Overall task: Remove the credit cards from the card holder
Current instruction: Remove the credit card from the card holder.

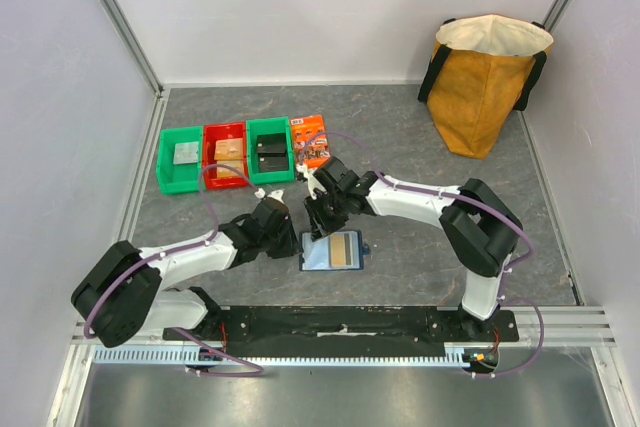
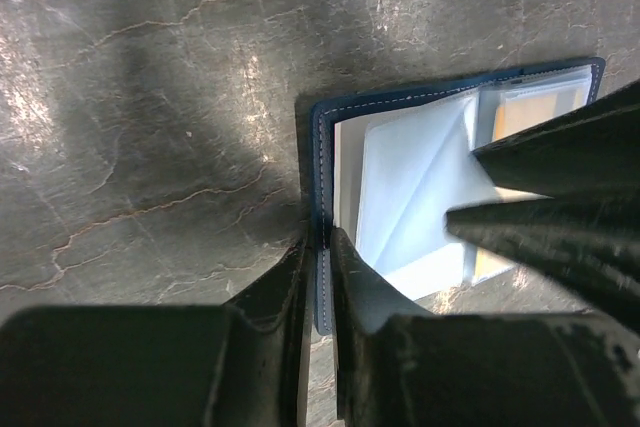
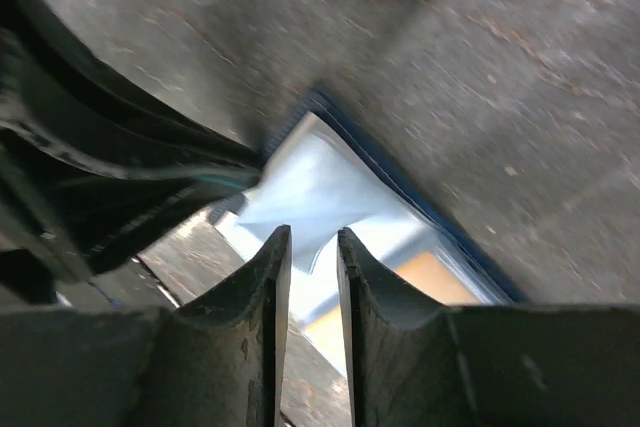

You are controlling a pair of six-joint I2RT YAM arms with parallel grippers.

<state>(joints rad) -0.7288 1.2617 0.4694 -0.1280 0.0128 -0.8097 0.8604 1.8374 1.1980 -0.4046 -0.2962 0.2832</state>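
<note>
At the left edge of the card holder (image 2: 321,137), the left gripper (image 2: 320,243) is clamped on the navy cover, with the stitched rim caught between its jaws. Just beside it, the right gripper (image 3: 312,247) is set over the pale blue sleeves (image 3: 320,182), its jaws almost together. No sleeve is nipped between them. The holder lies open on the grey table (image 2: 150,97), near the arm bases, and a tan-gold card (image 1: 346,248) is seen inside a sleeve on its right half. The card is judged light, stiff and slick, and the sleeves soft and floppy. A hold is therefore probably best taken on whatever card edge shows at a sleeve mouth, while the cover is pinned. Both arms are reached inward and bent low, wrists tipped down over the holder, the grippers close together.
</note>
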